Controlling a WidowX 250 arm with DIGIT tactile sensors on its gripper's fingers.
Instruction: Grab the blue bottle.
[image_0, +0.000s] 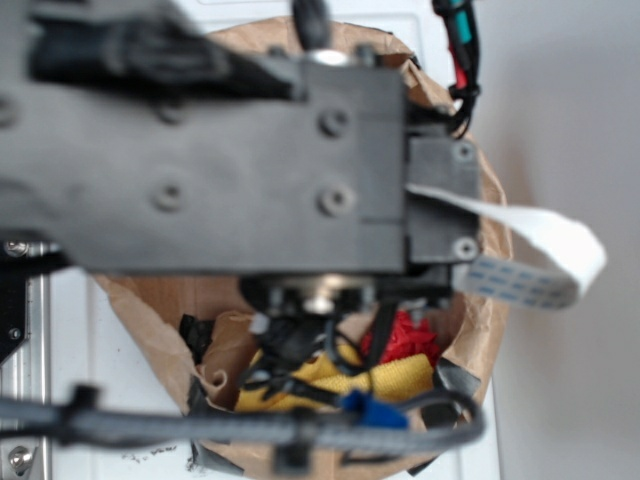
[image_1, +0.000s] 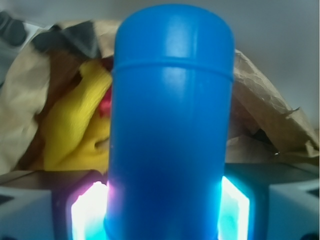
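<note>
Pinching the blue bottle (image_1: 172, 125) between two glowing pads (image_1: 87, 212), the gripper (image_1: 165, 220) is holding it upright and centred, apparently so the grasp stays secure. Behind the blue bottle, one crumpled paper bag (image_1: 265, 115) is lying open, evidently serving as the container. Inside it, one yellow cloth (image_1: 75, 130) and one red item (image_1: 105, 105) are resting.

The blue bottle (image_1: 172, 130) stands before the paper bag (image_1: 265, 110).
</note>
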